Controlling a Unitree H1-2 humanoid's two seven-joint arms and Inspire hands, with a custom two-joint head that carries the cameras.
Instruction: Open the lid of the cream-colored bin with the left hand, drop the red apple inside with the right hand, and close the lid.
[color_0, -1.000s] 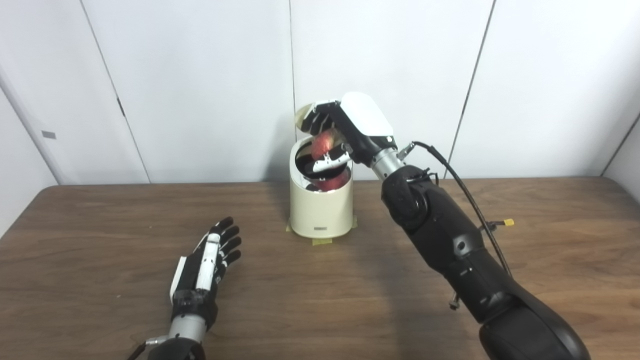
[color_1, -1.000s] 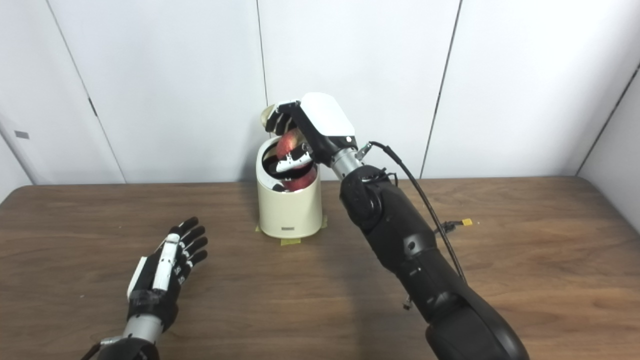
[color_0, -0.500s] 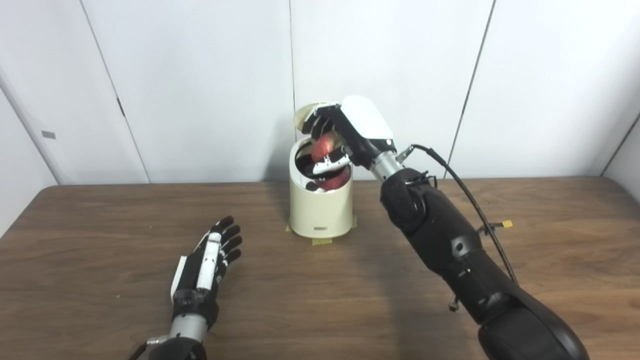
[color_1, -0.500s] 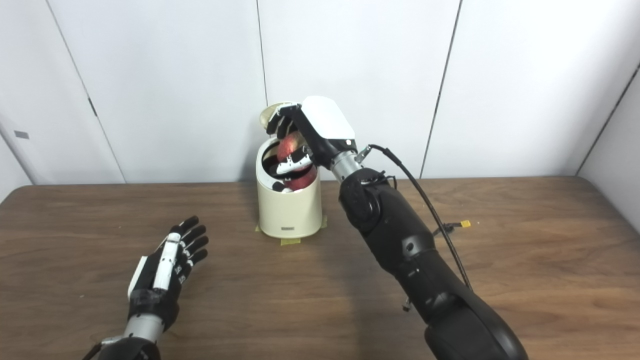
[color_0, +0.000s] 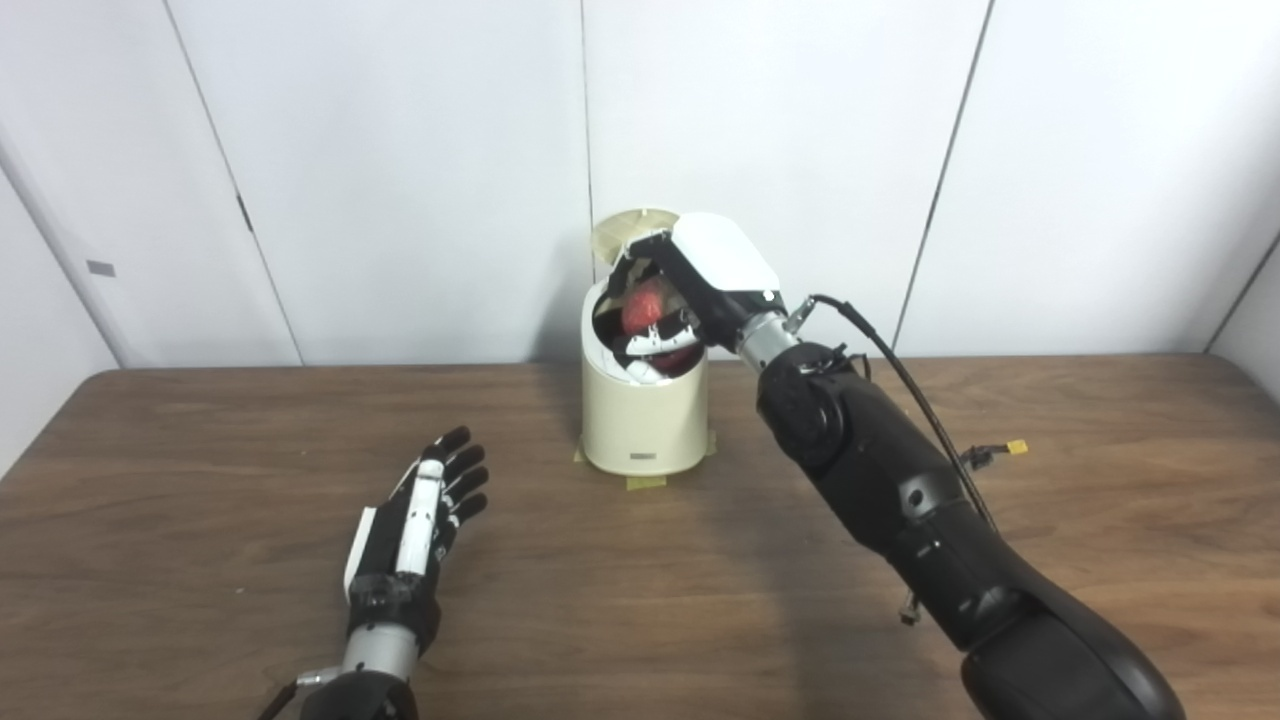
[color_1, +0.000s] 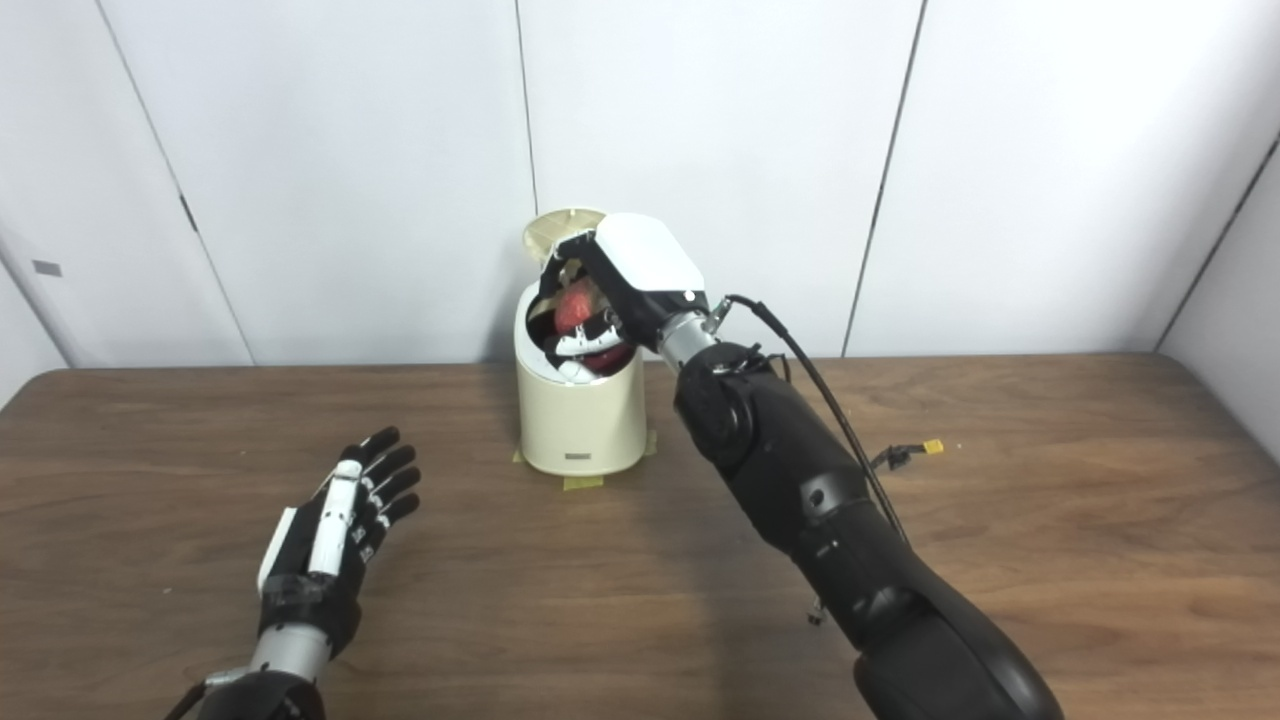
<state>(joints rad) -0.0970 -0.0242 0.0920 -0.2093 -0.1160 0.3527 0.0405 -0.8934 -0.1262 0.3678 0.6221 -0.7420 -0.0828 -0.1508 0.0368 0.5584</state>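
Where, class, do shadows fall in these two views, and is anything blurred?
Left eye view: a soft shadow lies on the table beside the right arm; the bin mouth is dark around the apple. Right eye view: the same, with the right hand slightly soft.

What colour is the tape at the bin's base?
Yellow. The tape sticks out under the bin at its front and sides, clearest in the left eye view.
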